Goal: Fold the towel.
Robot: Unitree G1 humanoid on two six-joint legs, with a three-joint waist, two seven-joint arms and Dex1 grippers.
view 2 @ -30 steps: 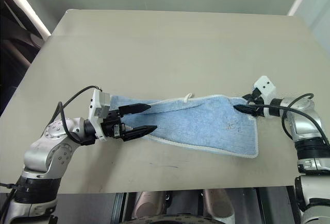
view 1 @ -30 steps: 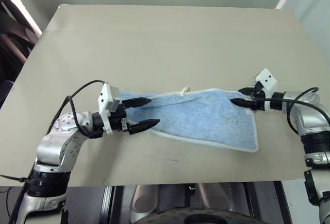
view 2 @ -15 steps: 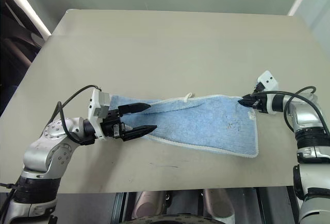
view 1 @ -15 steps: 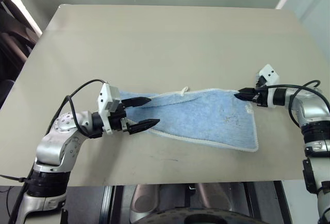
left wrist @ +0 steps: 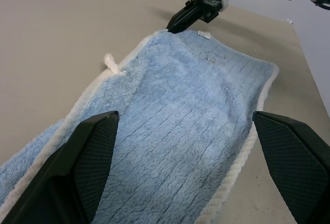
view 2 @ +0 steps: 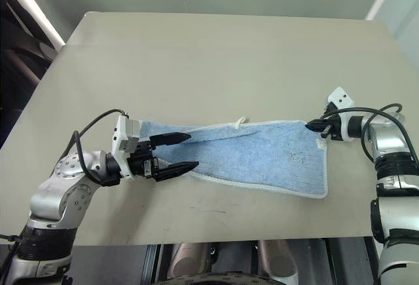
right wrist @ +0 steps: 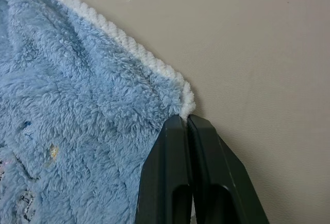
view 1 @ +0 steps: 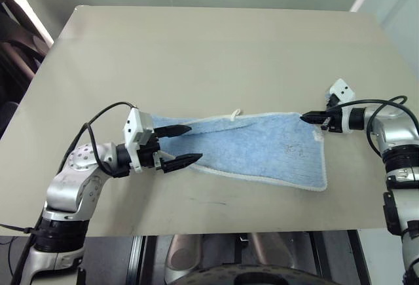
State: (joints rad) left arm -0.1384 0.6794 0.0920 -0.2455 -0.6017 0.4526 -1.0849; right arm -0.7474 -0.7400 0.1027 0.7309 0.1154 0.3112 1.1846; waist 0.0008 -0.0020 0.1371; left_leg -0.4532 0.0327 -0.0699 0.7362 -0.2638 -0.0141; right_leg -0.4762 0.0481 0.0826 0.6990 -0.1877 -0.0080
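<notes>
The right gripper (view 1: 306, 117) has pinched shut at the towel (view 1: 262, 147) corner since a second ago; the left gripper (view 1: 188, 144) stays spread open

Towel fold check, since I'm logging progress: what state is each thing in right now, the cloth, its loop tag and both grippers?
towel: lying on the table, spread lengthwise, partly folded over.
loop tag: sticking out from the far edge onto the table.
left gripper: open, fingers spread over the towel's left end, gripping nothing.
right gripper: shut at the towel's far right corner; whether it pinches the edging is unclear.
</notes>
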